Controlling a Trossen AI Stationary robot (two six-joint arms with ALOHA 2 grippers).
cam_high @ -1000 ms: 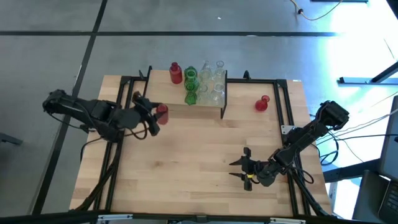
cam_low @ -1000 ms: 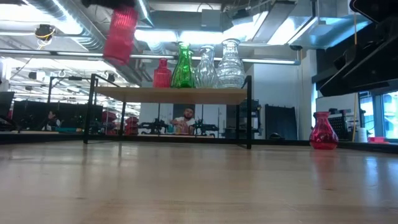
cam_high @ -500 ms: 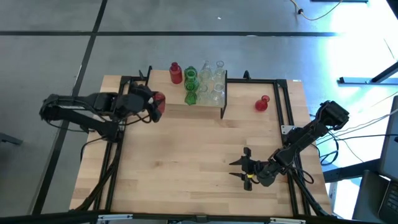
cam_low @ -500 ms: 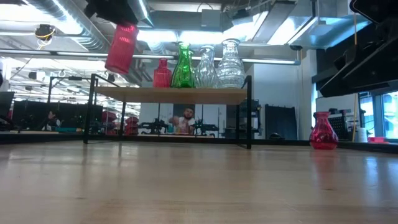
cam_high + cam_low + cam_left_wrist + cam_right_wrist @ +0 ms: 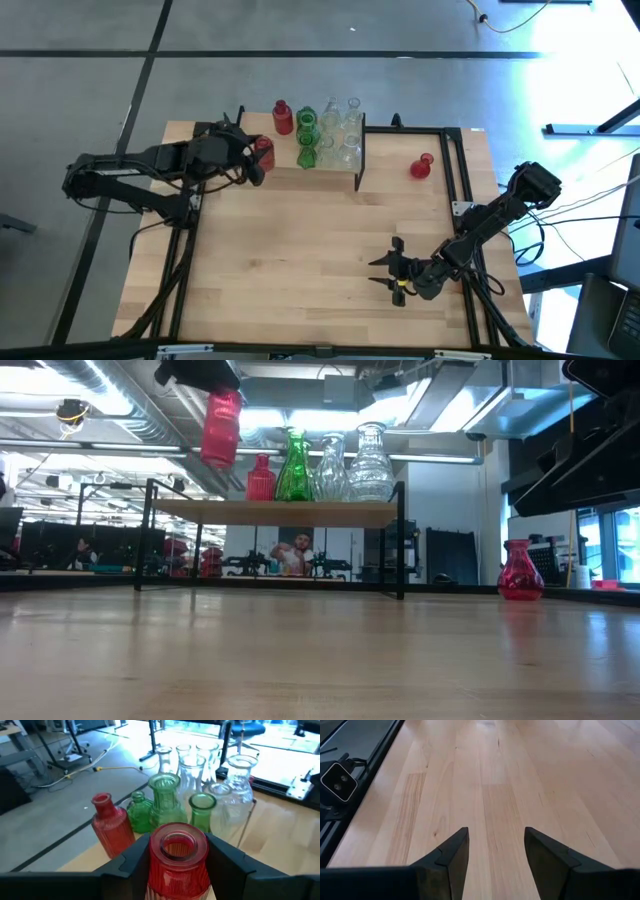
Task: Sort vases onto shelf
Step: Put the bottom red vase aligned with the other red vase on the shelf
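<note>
Item: red ribbed vase, clamped between fingers of left claw, carried in the air over left near part of shelf, w/ its base above board level.
Shelf stock: 1 red vase at far left, green vases next, clear vases to the right; left near part of board looks free.
Loose: 1 red vase on desk, right of shelf, well apart.
Right claw: parked low over near-right desk, fingers spread, nothing between them.
Step in hand, est.: set the carried vase by the red one. Handling notes: keep it upright, come in over the free left side, clear of green necks, lower until base sits flat, then release; glass, tips easily if nudged.
</note>
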